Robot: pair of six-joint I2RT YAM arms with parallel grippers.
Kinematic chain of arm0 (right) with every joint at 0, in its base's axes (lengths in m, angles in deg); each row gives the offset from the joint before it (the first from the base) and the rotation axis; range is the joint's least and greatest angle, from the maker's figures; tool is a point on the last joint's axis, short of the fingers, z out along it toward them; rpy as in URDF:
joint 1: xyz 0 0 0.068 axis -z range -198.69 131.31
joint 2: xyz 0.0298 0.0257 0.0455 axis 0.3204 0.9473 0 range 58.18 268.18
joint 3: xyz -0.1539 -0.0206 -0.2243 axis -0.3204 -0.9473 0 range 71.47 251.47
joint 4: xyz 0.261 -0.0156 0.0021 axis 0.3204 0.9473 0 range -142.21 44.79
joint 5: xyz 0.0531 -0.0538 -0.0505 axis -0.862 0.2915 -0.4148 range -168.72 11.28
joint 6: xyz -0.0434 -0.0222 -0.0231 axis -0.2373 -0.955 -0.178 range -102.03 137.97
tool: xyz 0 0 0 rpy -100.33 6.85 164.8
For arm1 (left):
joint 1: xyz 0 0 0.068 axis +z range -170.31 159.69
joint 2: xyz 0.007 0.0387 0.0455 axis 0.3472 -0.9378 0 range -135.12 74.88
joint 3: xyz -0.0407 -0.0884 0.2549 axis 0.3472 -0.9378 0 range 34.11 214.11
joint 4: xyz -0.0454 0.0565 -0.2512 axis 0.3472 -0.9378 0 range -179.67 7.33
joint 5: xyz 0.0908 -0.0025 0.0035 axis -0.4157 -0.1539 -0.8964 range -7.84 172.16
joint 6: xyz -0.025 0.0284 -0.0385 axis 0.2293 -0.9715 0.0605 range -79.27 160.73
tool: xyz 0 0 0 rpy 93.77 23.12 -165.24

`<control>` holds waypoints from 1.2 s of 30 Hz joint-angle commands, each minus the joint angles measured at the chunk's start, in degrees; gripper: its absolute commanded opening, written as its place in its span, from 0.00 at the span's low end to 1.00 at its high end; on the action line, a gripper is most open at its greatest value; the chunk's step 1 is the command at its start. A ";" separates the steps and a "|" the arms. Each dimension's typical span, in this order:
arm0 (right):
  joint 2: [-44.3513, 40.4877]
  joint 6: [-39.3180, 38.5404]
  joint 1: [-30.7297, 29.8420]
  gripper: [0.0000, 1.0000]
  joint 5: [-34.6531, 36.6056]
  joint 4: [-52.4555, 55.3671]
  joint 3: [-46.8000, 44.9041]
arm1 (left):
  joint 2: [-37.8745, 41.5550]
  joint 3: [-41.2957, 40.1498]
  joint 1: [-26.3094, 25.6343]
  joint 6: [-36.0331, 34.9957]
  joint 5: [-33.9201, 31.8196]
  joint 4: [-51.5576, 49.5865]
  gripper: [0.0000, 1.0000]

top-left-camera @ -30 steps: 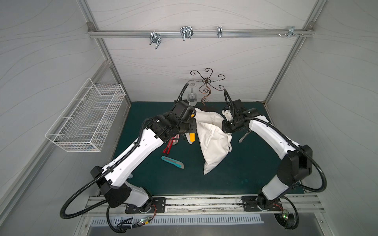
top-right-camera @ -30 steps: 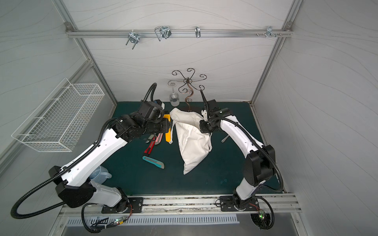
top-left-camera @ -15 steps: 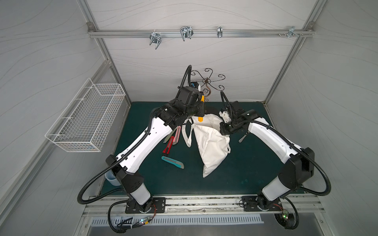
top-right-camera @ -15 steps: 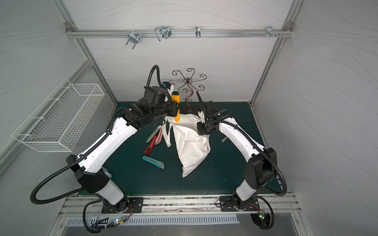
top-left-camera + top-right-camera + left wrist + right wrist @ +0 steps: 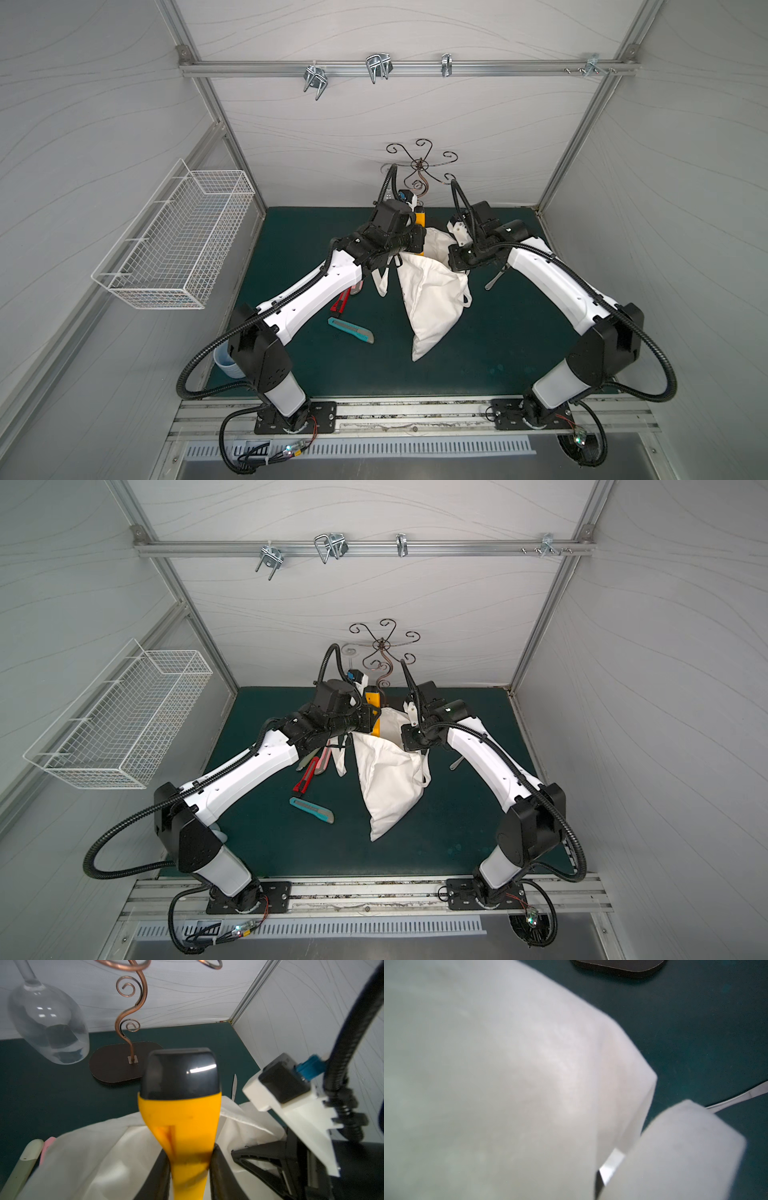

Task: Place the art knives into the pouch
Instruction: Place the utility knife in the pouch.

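The left arm (image 5: pixel 307 295) stretches from its base toward the back middle of the green mat (image 5: pixel 519 332), wrist bent so the left gripper (image 5: pixel 417 243) sits at the far, raised rim of the pouch (image 5: pixel 432 299). Its black fingers (image 5: pixel 160 1176) are clamped on the narrow yellow neck of the art knife (image 5: pixel 180 1105), which stands roughly upright at the pouch's mouth; whether its lower end is inside cannot be told. The right arm (image 5: pixel 552 282) bends inward, and the right gripper (image 5: pixel 455 253) is closed on the pouch's other top edge, holding it lifted. A second ago the left gripper was beside the pouch; half a second ago it was high near the curly wire stand (image 5: pixel 419 166); now it has come down over the opening. The knife is smooth yellow plastic with a glossy black rounded cap. The pouch is soft, creased off-white cloth, tapering to a corner on the mat. A teal cutter (image 5: pixel 350 330) lies flat nearby, and a clear glass (image 5: pixel 47 1022) hangs from the stand.
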 commanded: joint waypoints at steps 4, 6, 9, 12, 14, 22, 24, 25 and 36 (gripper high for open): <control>0.54 -0.96 3.11 0.00 -1.05 0.62 2.97 | 6.96 -3.14 0.13 2.00 4.04 10.25 0.52; 1.39 -0.90 3.95 0.00 -1.59 0.49 3.82 | 9.33 -4.02 0.25 1.79 3.10 9.61 0.64; 2.89 -0.76 4.88 0.00 -1.94 0.31 5.45 | 12.95 -4.84 1.37 2.27 2.47 7.88 0.68; 4.91 -0.84 5.26 0.00 -1.79 0.79 7.92 | 15.37 -3.63 3.10 3.62 1.05 2.76 0.68; 6.09 -1.14 5.50 0.00 -0.75 0.95 9.56 | 17.02 -3.27 4.20 5.54 -1.25 -1.42 0.67; 9.59 -1.68 6.12 0.00 0.16 1.62 15.56 | 17.89 -6.06 9.60 18.95 -2.63 -20.60 0.70; 9.03 -1.33 6.10 0.00 -0.06 1.30 15.14 | 18.11 -10.70 10.43 22.97 -0.93 -20.95 0.70; 8.62 -1.20 6.05 0.00 -0.25 1.04 14.67 | 18.39 -13.59 11.10 25.04 0.56 -20.04 0.70; 4.06 -0.32 5.61 0.00 -0.83 -1.26 7.30 | 22.02 -31.82 12.48 56.93 -5.91 -16.35 0.70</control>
